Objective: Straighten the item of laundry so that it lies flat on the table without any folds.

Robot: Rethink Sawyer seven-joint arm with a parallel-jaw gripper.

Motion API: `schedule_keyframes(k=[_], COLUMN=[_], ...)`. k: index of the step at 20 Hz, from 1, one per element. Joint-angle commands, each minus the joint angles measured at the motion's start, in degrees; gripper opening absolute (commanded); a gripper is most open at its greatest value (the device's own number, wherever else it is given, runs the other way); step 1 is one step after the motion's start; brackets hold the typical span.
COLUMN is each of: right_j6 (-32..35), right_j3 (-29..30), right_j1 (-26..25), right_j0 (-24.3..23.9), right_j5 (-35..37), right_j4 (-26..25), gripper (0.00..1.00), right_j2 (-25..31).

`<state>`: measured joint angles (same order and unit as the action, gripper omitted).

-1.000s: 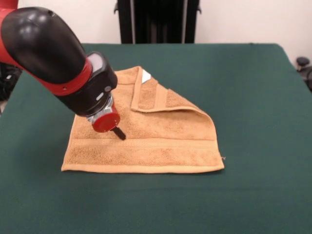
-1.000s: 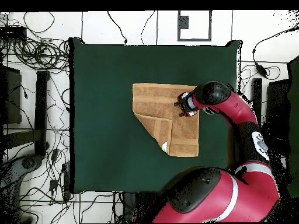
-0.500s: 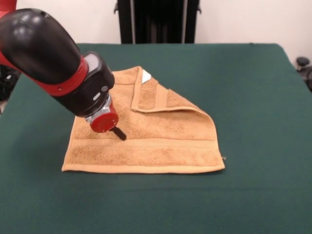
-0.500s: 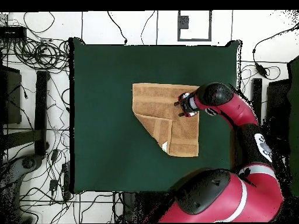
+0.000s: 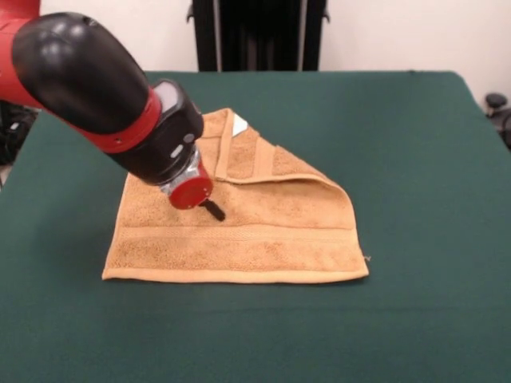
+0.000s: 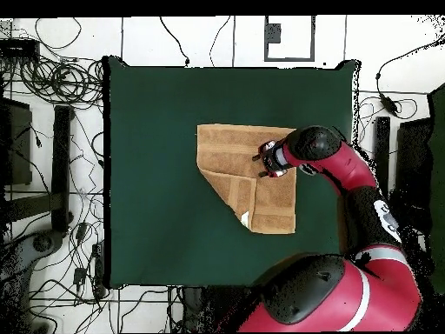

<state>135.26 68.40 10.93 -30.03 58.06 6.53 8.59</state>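
The tan-orange towel [image 5: 263,227] lies in the middle of the dark green table [image 5: 415,159]. One far corner is folded over onto the towel as a triangular flap [image 5: 267,159], with a white label [image 5: 239,124] showing at its tip. The near woven band lies flat. My gripper [image 5: 214,211] points down at the towel just left of the flap's edge, close above or on the cloth. In the overhead view the gripper [image 6: 260,162] is over the towel [image 6: 228,152], near its right side, and the flap [image 6: 236,193] lies on the towel with its fold running diagonally.
My red and black arm [image 5: 96,88] covers the towel's far left part in the front view. A black stand [image 5: 259,32] is behind the table. Cables [image 6: 52,83] lie on the floor beside the table.
My gripper has moved a little to the right in the front view, closer to the folded flap's edge. The towel has not moved.
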Motion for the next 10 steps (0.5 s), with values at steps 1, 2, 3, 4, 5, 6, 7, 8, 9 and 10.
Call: schedule_keyframes(k=[1,2,3,4,5,6,7,8,9,10], right_j6=[-1.5,-1.5,-1.4,-1.3,-1.4,-1.4,-1.4,-1.4,-1.5,-1.6], right_j3=[10.7,10.8,11.0,11.1,11.1,11.1,11.2,11.3,11.3,11.5], right_j1=[-2.3,-2.2,-2.1,-2.1,-2.1,-2.0,-2.0,-2.1,-2.2,-2.2], right_j0=[3.2,3.2,3.2,3.1,3.1,3.1,3.0,3.0,2.8,2.7], right_j5=[-0.9,-1.1,-1.3,-1.3,-1.3,-1.3,-1.4,-1.5,-1.7,-1.9], right_j4=[3.1,3.1,3.1,3.0,3.0,3.0,2.9,2.8,2.7,2.7], gripper=[1.0,1.0,1.0,1.0,1.0,1.0,1.0,1.0,1.0,1.0], right_j2=[9.3,9.4,9.4,9.5,9.5,9.5,9.6,9.7,9.8,10.0])
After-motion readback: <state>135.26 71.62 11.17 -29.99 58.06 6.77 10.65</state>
